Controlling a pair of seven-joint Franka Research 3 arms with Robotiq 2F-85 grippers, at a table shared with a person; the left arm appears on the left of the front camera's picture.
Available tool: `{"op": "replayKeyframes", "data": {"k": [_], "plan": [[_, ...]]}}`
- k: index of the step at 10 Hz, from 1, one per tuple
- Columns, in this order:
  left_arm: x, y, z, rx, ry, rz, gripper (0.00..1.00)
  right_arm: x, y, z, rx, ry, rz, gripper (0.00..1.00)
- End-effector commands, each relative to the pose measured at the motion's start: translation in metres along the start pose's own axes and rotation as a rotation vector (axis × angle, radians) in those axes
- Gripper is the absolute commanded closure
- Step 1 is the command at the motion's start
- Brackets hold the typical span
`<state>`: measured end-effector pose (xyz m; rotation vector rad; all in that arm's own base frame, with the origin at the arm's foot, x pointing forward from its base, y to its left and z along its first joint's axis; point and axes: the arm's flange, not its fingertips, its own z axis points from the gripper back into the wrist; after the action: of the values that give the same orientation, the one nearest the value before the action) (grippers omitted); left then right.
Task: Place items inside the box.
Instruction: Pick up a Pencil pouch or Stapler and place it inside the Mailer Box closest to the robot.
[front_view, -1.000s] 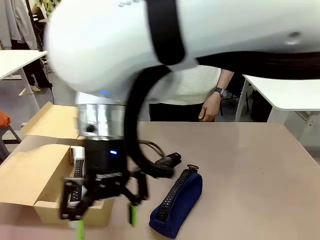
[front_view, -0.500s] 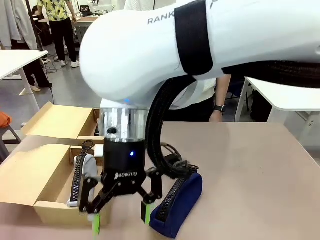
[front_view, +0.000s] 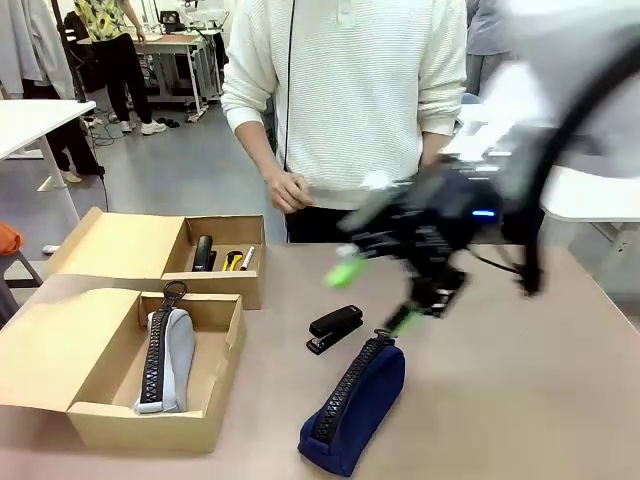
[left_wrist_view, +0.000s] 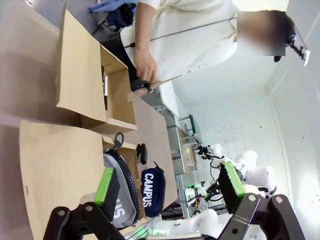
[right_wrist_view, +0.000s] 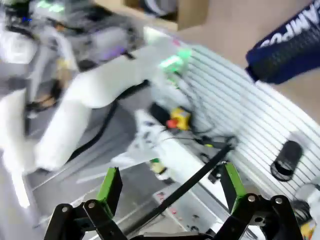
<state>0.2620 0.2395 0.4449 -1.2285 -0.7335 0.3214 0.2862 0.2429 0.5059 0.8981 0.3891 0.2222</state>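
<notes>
A light grey pencil case (front_view: 165, 358) lies inside the near cardboard box (front_view: 150, 425). The far box (front_view: 215, 288) holds a black stapler (front_view: 203, 252), a yellow-black utility knife (front_view: 232, 260) and a marker (front_view: 247, 258). On the table lie a second black stapler (front_view: 335, 328) and a navy pencil case (front_view: 355, 405). My right gripper (front_view: 375, 296), blurred by motion, hangs open and empty above them. The right wrist view shows its open gripper (right_wrist_view: 170, 185) and the navy case (right_wrist_view: 290, 45). My left gripper (left_wrist_view: 169, 182) is open and empty, looking at the grey case (left_wrist_view: 122, 192), navy case (left_wrist_view: 150, 187) and stapler (left_wrist_view: 142, 153).
A person in a white sweater (front_view: 350, 100) stands at the far edge, one hand (front_view: 285, 190) held at waist height. The tan table (front_view: 520, 380) has bare room on its right half. The near box's flap (front_view: 50, 340) spreads to the left.
My right arm has swung from above the near box at the front left up and to the right, uncovering the person and the boxes. Its jaws stayed open.
</notes>
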Motion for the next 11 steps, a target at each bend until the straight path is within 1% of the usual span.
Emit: {"op": "replayKeyframes", "data": {"k": [1, 2, 3, 4, 5, 6, 7, 8, 9, 10, 11], "plan": [[0.001, -0.002, -0.001, -0.022, -0.011, -0.016, 0.0, -0.073, -0.081, 0.053, 0.282, -0.049, 0.079, 0.0], [0.001, -0.002, -0.001, -0.022, -0.011, -0.016, 0.0, -0.095, -0.123, 0.074, 0.44, -0.104, 0.051, 0.0], [0.001, -0.002, -0.001, -0.022, -0.011, -0.016, 0.0, -0.108, -0.154, 0.081, 0.528, -0.172, -0.017, 0.0], [0.001, -0.002, -0.001, -0.022, -0.011, -0.016, 0.0, -0.12, -0.18, 0.08, 0.589, -0.218, -0.031, 0.0], [0.001, -0.002, -0.001, -0.022, -0.011, -0.016, 0.0, -0.131, -0.199, 0.076, 0.624, -0.237, -0.006, 0.0], [0.001, -0.002, -0.001, -0.022, -0.011, -0.016, 0.0, -0.138, -0.221, 0.069, 0.604, -0.261, -0.076, 0.0], [0.001, -0.002, -0.001, -0.022, -0.011, -0.016, 0.0, -0.14, -0.241, 0.056, 0.546, -0.263, -0.161, 0.0], [0.001, -0.002, -0.001, -0.022, -0.011, -0.016, 0.0, -0.136, -0.249, 0.039, 0.482, -0.264, -0.211, 0.0], [0.001, -0.002, -0.001, -0.022, -0.011, -0.016, 0.0, -0.12, -0.236, 0.019, 0.377, -0.284, -0.334, 0.0], [0.001, -0.002, -0.001, -0.022, -0.011, -0.016, 0.0, -0.097, -0.247, 0.165, 0.555, -0.255, -0.184, 0.0], [0.001, -0.002, -0.001, -0.022, -0.011, -0.016, 0.0, -0.097, -0.247, 0.165, 0.555, -0.255, -0.184, 0.0]]}}
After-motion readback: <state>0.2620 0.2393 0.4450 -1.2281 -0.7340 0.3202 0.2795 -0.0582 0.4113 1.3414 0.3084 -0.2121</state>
